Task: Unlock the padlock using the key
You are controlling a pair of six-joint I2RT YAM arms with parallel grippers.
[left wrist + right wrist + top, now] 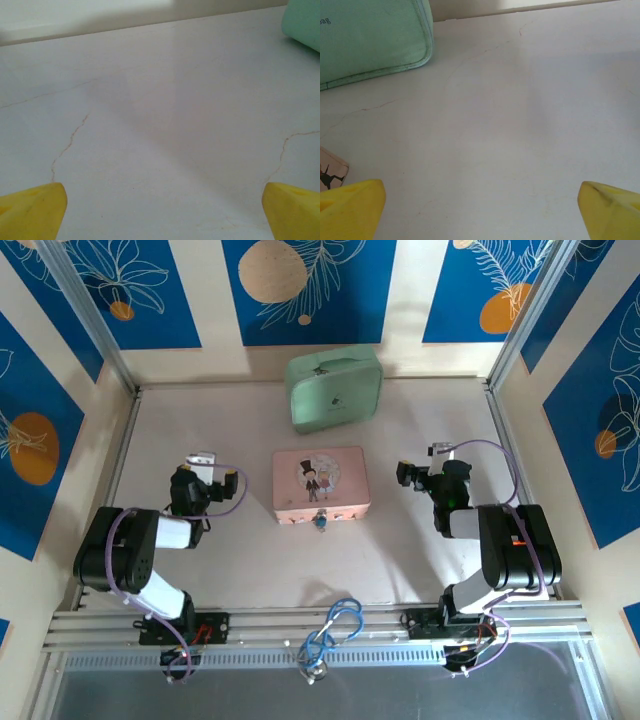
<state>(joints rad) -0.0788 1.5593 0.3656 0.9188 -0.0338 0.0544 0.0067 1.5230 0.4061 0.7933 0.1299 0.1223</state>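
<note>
The padlock (320,521) is a tiny blue piece hanging at the middle of the front edge of the pink case (321,484), whose corner (330,171) peeks in at the left of the right wrist view. I cannot make out the key. My left gripper (204,459) hovers left of the case, open, its yellow fingertips (31,210) wide apart over bare table (162,210). My right gripper (440,452) sits right of the case, also open (480,210), with nothing between its fingers (610,210).
A mint green case (335,388) lies at the back of the table, also seen as a green case (370,40) and as a green corner (305,25). A blue cable loop (335,628) with a small silvery piece hangs over the near rail. Walls enclose three sides.
</note>
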